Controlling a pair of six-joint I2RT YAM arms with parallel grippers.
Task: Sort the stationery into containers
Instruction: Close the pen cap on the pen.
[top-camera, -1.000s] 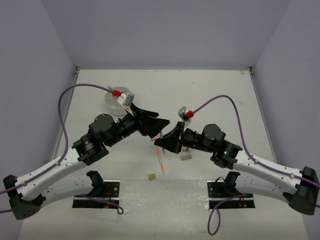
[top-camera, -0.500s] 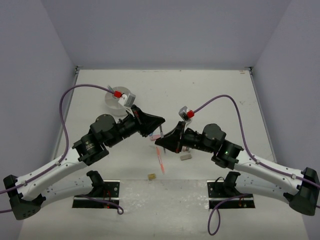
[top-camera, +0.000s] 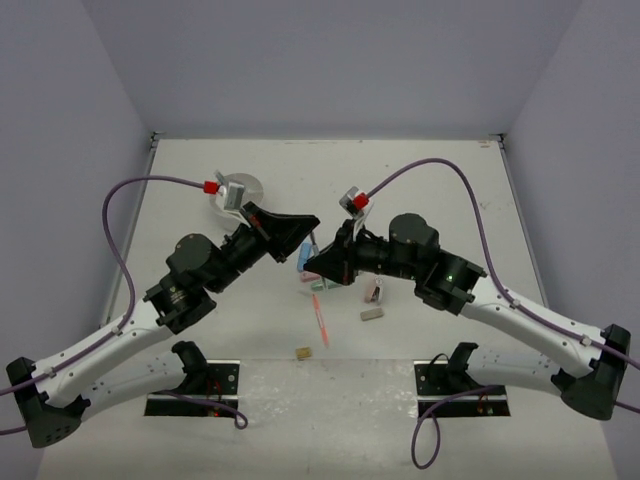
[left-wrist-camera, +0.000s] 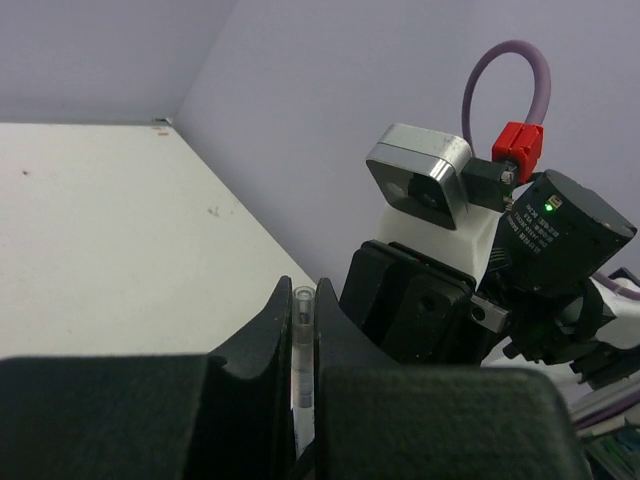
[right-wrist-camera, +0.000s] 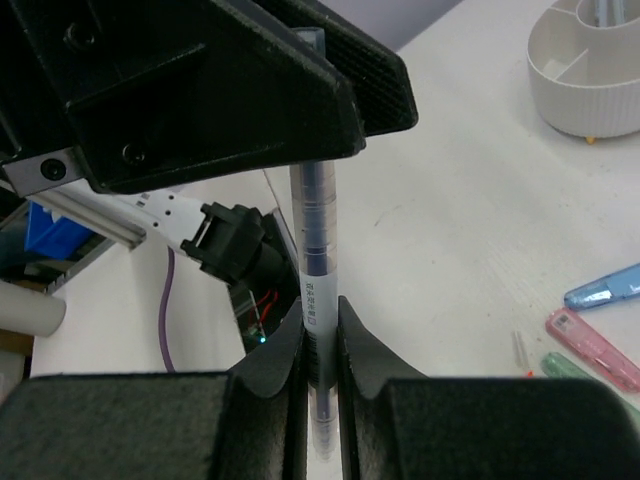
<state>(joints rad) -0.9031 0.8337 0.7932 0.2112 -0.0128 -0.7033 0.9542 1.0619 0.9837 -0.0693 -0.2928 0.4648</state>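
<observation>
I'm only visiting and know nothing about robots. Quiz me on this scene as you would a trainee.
1. True or false: the left gripper and right gripper both clamp one pen.
2. The tub is: A) held by an arm, B) standing on the table, C) upside down.
3. What colour is the loose pen on the table?
Key: 1 true; 2 B; 3 red.

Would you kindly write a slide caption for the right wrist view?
One clear pen pinched by left fingers and right fingers; white tub and pastel clips sit beyond.
</observation>
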